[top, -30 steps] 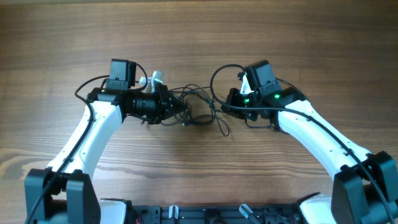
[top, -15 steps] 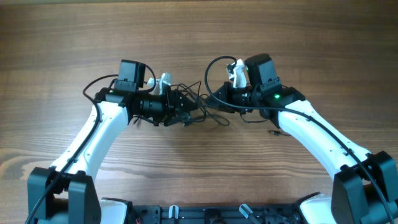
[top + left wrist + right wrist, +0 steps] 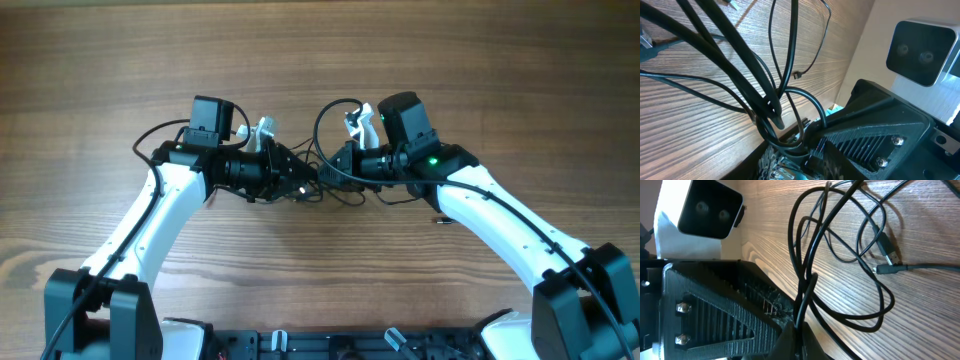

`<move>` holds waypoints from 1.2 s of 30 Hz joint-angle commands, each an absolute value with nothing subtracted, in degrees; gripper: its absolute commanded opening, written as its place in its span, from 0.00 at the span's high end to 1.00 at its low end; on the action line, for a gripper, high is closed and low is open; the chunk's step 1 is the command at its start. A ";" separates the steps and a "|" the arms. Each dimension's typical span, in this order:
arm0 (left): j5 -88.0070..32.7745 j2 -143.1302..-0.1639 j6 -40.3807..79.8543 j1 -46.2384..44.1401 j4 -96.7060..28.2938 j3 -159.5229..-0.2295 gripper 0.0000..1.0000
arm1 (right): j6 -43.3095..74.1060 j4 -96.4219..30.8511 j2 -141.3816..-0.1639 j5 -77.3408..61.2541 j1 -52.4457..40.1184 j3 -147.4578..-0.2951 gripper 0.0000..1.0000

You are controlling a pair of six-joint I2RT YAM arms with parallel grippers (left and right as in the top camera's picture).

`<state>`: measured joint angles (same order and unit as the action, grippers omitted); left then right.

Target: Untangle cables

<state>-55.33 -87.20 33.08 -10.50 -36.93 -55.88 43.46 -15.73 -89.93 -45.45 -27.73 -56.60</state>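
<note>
The cables (image 3: 332,193) are thin black cords bunched in a tangle between my two grippers at mid-table. My left gripper (image 3: 302,181) points right. Its jaws stand a little apart with a loop of cable (image 3: 790,132) lying in the gap. My right gripper (image 3: 332,172) points left, almost touching the left one. It is shut on a strand (image 3: 801,305) that runs straight up from its fingertips (image 3: 812,339). Two small plug ends (image 3: 888,251) lie on the wood inside the loops. Another plug end (image 3: 797,75) lies on the table.
The wooden table (image 3: 320,40) stretches out on all sides. The right arm's camera (image 3: 922,50) looms close to the left gripper, and the left arm's camera (image 3: 707,210) close to the right gripper. A small dark piece (image 3: 438,216) lies under the right arm.
My right gripper has moved left with its strand until it nearly meets the left one. The left gripper shifted slightly right and its jaws came apart. The tangle is bunched tighter.
</note>
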 commanded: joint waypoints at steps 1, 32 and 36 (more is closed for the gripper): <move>-55.27 -87.02 32.16 -10.66 -36.69 -56.25 0.67 | 43.72 -15.42 -89.78 -47.97 -28.27 -56.60 0.96; -50.50 -87.02 33.71 -8.97 -36.97 -56.25 0.96 | 43.55 -18.46 -89.78 -42.63 -28.25 -56.60 0.96; -51.40 -87.00 33.65 -6.00 -37.60 -56.25 0.96 | 43.42 -25.61 -89.78 -32.62 -28.05 -56.60 0.96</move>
<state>-50.89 -87.20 33.74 -8.34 -37.39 -55.88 43.66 -22.59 -89.93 -40.97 -27.73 -56.64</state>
